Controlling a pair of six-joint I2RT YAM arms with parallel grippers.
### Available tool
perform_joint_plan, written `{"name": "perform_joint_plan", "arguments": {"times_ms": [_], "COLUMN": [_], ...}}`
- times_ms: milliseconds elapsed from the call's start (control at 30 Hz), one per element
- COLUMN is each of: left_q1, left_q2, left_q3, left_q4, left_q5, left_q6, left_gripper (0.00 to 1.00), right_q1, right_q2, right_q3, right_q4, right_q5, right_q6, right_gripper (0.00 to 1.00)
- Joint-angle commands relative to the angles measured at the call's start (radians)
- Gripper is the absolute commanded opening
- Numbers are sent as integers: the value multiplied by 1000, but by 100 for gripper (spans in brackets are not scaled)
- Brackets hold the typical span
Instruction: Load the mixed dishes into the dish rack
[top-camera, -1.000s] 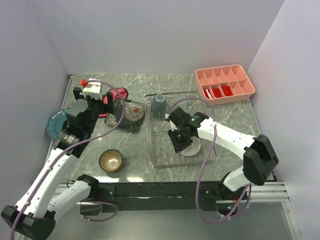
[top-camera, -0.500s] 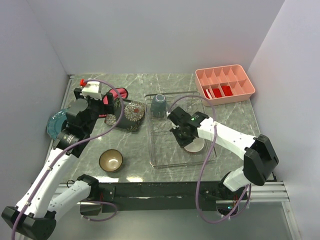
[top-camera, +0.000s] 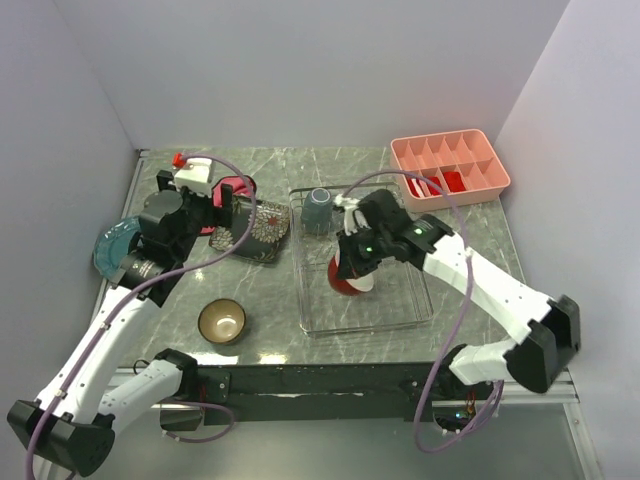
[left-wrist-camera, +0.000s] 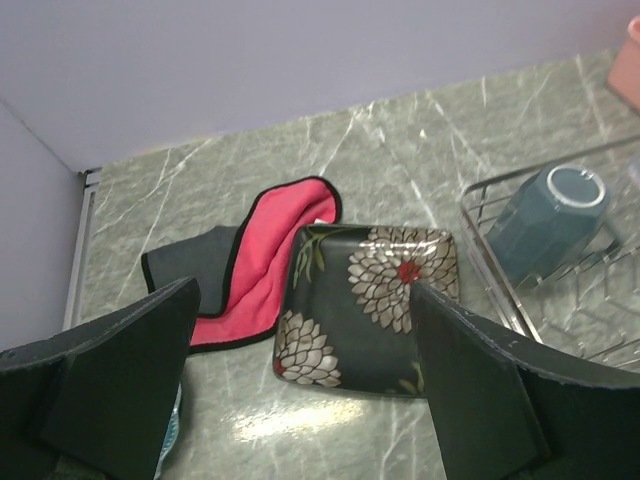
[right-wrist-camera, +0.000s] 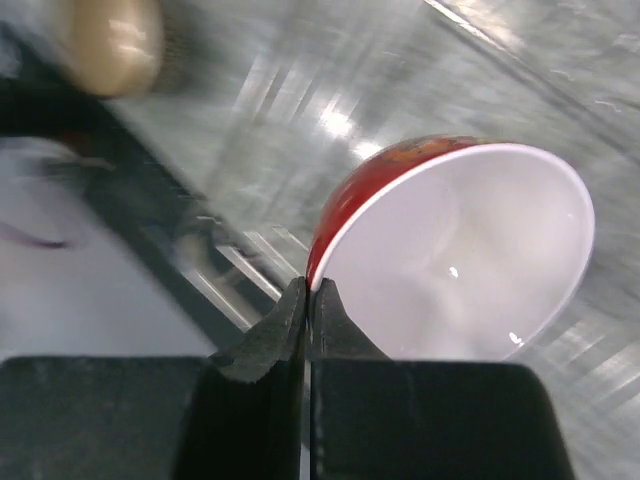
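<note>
Pinching red bowl (right-wrist-camera: 450, 250) rim | right hand (right-wrist-camera: 308, 296) | mouth facing sideways

Top view: bright, even, diffuse light from overhead. Shadows under the arms are soft and short. Pale glare patches sit on the counter (top-camera: 270, 300) towards its front edge. Focus is sharp throughout.

Left wrist view: sharp, with one glare patch on the marble near the bottom edge. The left gripper (left-wrist-camera: 305, 292) reads as dark, flat foreground shapes.

Right wrist view: the background is heavily smeared by blur. The red bowl (right-wrist-camera: 450, 270) is fairly crisp, with small specular dots on its white inside.
</note>
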Motion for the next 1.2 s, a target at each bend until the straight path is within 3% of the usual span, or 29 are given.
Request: {"name": "perform_joint_plan", "arguments": {"times_ms": [0, 100, 267, 700, 967, 1033, 1067, 1100, 1167], "left_q1": [4, 4, 4, 8, 10, 10, 10, 10, 10], "left_q2": [26, 65, 82, 120, 111, 106, 103, 100, 91], "left_q3": [2, 31, 25, 42, 30, 25, 17, 14, 4], "left_q4": [19, -33, -13, -7, 1, 1, 4, 5, 14], "left_q5": [11, 12, 17, 18, 46, 53, 58, 63, 64], "left_q6": [54, 31, 40, 48, 39, 34, 33, 31, 28], "left_gripper": [92, 91, 91, 90, 90, 90, 93, 93, 93], "right_q1": [-143, -198, -226, -318, -380, -389, -392, -396, -399], "right_q2": [-153, -186, -146, -5, -46, -83, -100, -115, -164], "right_q3": [-194, -358, -512, -716, -770, -758, -724, -698, -600], "right_q4": [394, 739, 1087, 1429, 1268, 1212, 1097, 1023, 785], "right_q5": [-442, -571, -689, -688, -626, -606, -591, -576, -495], "right_q6": [181, 394, 589, 839, 775, 742, 673, 625, 448], "right_gripper": [0, 0, 0, 0, 1, 7, 11, 21, 27]}}
